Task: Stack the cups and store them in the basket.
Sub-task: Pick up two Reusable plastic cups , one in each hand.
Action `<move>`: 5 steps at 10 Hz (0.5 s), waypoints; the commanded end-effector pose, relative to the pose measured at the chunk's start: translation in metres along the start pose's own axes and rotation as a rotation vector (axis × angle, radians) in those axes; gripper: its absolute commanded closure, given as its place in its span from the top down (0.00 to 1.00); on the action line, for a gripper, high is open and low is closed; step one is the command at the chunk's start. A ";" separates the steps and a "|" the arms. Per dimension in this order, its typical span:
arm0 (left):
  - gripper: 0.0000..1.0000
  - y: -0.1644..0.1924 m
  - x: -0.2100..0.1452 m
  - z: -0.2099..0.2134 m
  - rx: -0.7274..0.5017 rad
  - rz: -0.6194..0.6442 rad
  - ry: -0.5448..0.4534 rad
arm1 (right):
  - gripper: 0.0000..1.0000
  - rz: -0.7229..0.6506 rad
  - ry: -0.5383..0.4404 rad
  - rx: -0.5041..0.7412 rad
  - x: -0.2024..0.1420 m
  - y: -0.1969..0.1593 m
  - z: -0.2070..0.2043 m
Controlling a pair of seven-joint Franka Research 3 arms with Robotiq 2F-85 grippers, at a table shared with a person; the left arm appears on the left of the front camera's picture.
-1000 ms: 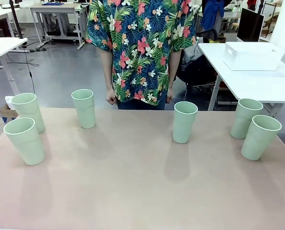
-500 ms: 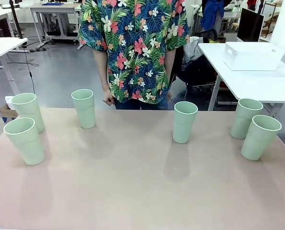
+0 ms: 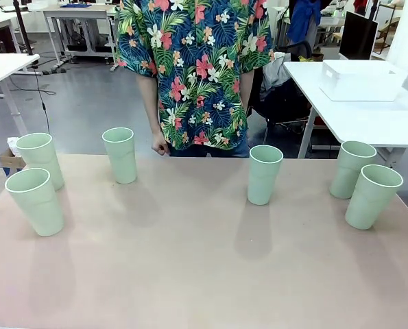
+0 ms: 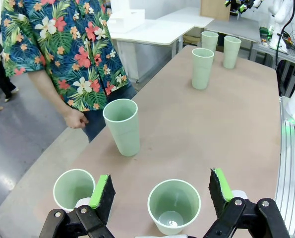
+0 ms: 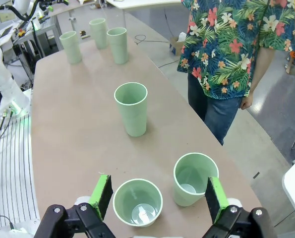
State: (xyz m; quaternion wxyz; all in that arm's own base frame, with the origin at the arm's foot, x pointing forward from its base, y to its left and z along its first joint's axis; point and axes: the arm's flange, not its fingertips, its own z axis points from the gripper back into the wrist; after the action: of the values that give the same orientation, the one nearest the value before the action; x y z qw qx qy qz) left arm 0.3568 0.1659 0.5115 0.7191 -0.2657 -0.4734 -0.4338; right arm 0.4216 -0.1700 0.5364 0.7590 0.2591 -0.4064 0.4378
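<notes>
1. Table (image 3: 190,274): wide brownish top in front of you. All six cups stand on it, upright, mouths up, none stacked yet.
2. Person (image 3: 197,68): stands at the far edge, approx. the middle, in a flowered shirt. One hand (image 3: 160,146) is closed to a fist just at the table edge and touches no cup.
3. Side table (image 3: 368,123): white, behind the far right corner.
4. Basket (image 3: 361,81): white, sits on the side table, well apart from every cup.
5. Cups, left to right:
   - Left back cup (image 3: 40,160) and left front cup (image 3: 36,201) are near each other.
   - Mid-left cup (image 3: 121,155) and mid-right cup (image 3: 265,175) each stand alone.
   - Right back cup (image 3: 351,169) and right front cup (image 3: 373,197) are just beside each other.
6. Left gripper (image 4: 160,184): released, fingers wide. It hangs above the left pair, w/ the left front cup's mouth seen between the pads and the left back cup outside one pad.
7. Right gripper (image 5: 158,193): released too. It hangs above the right pair, w/ the right front cup's mouth between the pads and the right back cup close by one pad.
</notes>
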 end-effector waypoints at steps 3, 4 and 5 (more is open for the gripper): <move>1.00 0.000 0.000 0.001 -0.006 -0.013 -0.012 | 1.00 0.012 -0.025 -0.002 0.000 0.002 -0.002; 1.00 0.000 0.000 0.001 -0.006 -0.013 -0.012 | 1.00 0.012 -0.025 -0.002 0.000 0.002 -0.002; 1.00 0.000 0.000 0.001 -0.006 -0.013 -0.012 | 1.00 0.012 -0.025 -0.002 0.000 0.002 -0.002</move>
State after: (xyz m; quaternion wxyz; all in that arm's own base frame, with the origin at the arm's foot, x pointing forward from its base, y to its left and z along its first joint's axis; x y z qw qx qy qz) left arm 0.3568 0.1659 0.5115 0.7191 -0.2657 -0.4734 -0.4338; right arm 0.4216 -0.1700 0.5364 0.7590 0.2592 -0.4064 0.4377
